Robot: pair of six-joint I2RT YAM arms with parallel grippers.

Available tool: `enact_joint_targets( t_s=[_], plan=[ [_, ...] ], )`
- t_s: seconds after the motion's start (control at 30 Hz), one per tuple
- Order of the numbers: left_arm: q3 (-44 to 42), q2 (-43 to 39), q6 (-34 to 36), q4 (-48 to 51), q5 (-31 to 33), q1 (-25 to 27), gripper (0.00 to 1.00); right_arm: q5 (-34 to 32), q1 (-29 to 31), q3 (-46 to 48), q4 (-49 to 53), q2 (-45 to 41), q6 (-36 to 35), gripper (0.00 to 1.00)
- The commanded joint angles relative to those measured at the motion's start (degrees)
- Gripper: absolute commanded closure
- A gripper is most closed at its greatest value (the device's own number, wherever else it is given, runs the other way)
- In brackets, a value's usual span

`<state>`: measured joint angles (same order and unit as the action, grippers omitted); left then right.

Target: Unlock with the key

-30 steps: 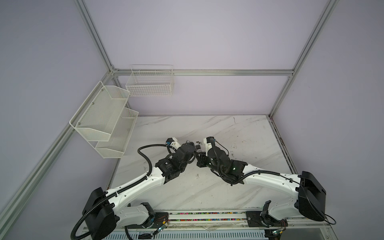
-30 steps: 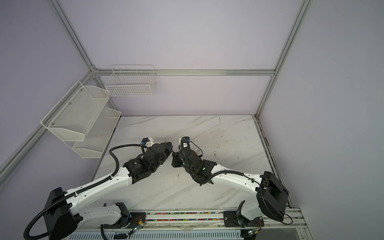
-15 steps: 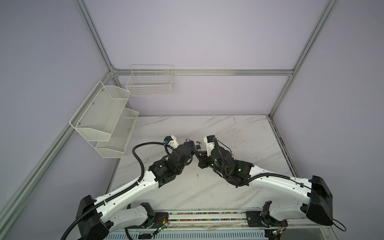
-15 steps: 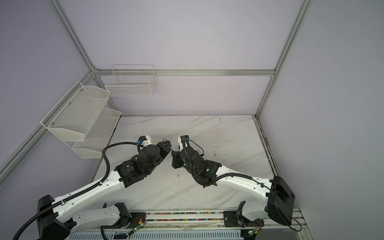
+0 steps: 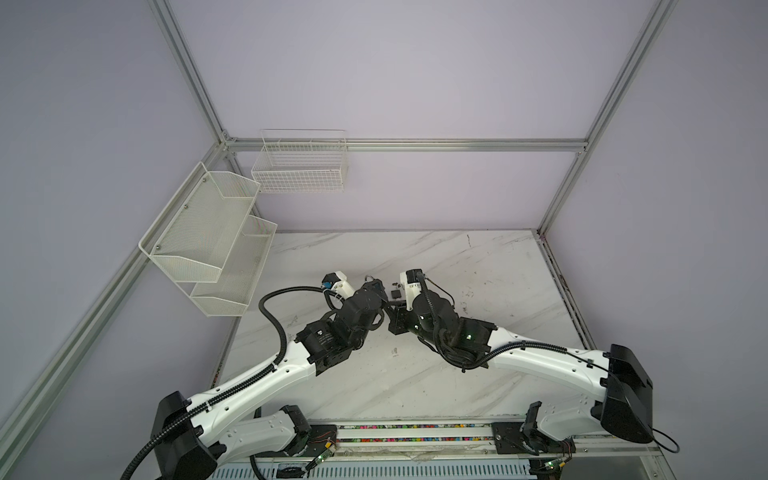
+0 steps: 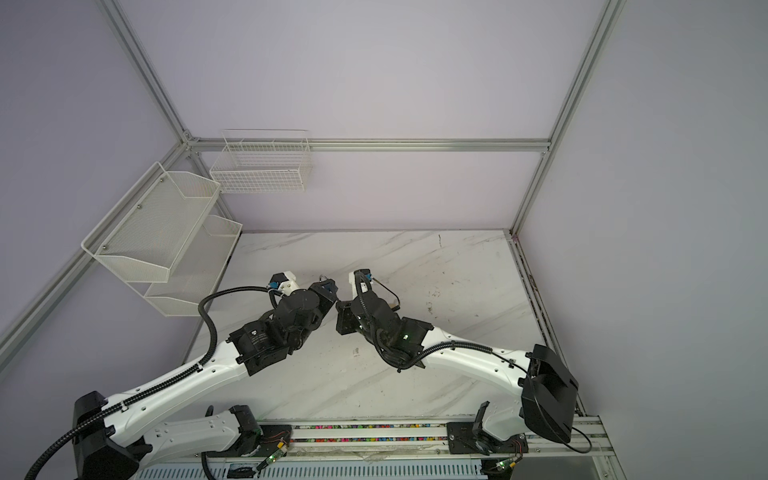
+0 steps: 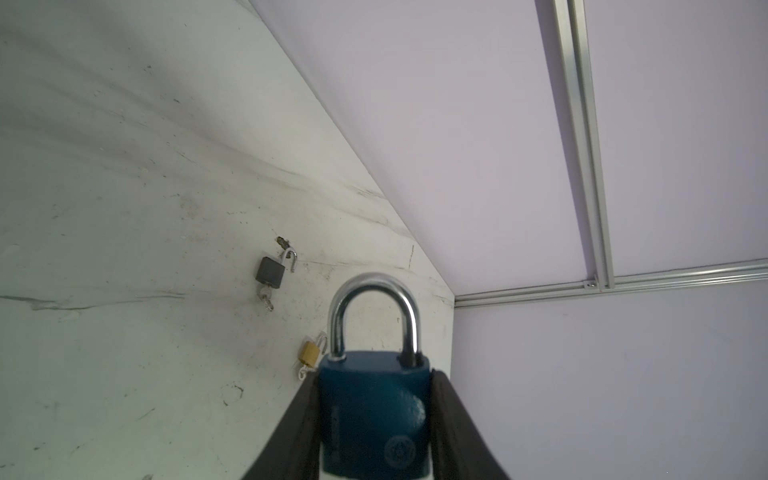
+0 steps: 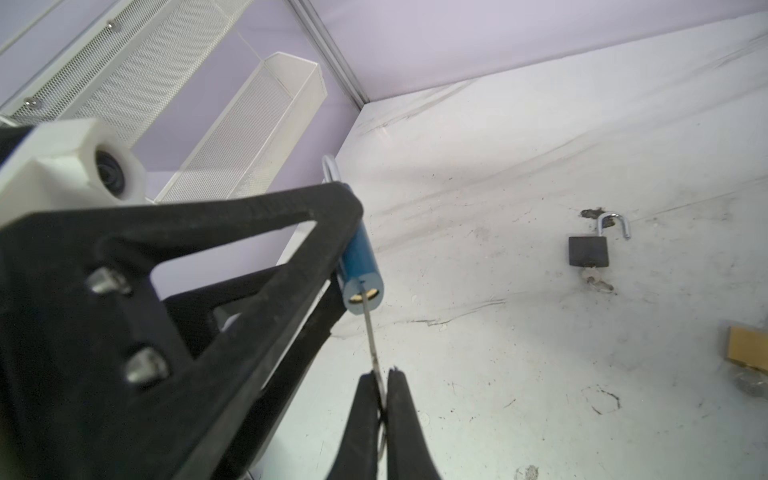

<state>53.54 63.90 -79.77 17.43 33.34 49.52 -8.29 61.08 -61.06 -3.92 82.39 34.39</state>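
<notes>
Blue padlock (image 7: 374, 419), held clear of the bench (image 7: 124, 311) by the left tool (image 7: 374, 376), whose two fingers clamp opposite sides of the body. The shackle (image 7: 374, 291) points away from that wrist and looks seated at both legs, so the lock reads as not yet released. The base of the body, carrying the brass keyway (image 8: 360, 297), faces the right tool (image 8: 380, 376), which is pinched shut on the key (image 8: 370, 332). The blade, seen edge-on, runs straight from the right tool's fingertips to the keyway. Its long axis lies close to in line with the long axis of the lock body, and its tip meets the slot. How far the tip has entered cannot be told. The padlock thus lies directly ahead of the right tool along the blade, so the coming move would likely be a push along that line and then a twist about it. Both top views show the two tools meeting above mid-bench. A grey padlock (image 8: 588, 251) lies well apart on the bench, shackle sprung and a key in its base. A small brass padlock (image 7: 308, 352) lies near it.
</notes>
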Motion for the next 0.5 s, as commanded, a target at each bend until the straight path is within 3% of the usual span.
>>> enact_joint_targets(
  t_s=[0.0,0.1,0.2,0.3,0.47],
  plan=[
    [4.6,1.6,3.9,2.6,-11.7,5.2,1.0,9.9,-1.1,-5.8,-11.5,1.6,1.5,1.0],
    [4.2,2.0,5.7,5.6,-9.7,5.2,1.0,10.6,-2.1,-6.6,-11.4,-0.1,4.0,1.0],
    [3.1,1.6,6.9,7.9,-8.6,5.1,1.0,2.0,-2.1,-8.7,-5.3,-1.2,1.0,1.0],
    [2.3,0.3,7.3,10.8,-6.7,4.5,1.0,-0.3,-2.2,-7.9,-3.9,-1.9,-0.2,1.0],
    [1.7,-1.6,9.0,12.0,-5.3,1.8,1.0,0.2,-2.2,-7.0,-2.5,-1.7,-0.2,1.0]
  ],
)
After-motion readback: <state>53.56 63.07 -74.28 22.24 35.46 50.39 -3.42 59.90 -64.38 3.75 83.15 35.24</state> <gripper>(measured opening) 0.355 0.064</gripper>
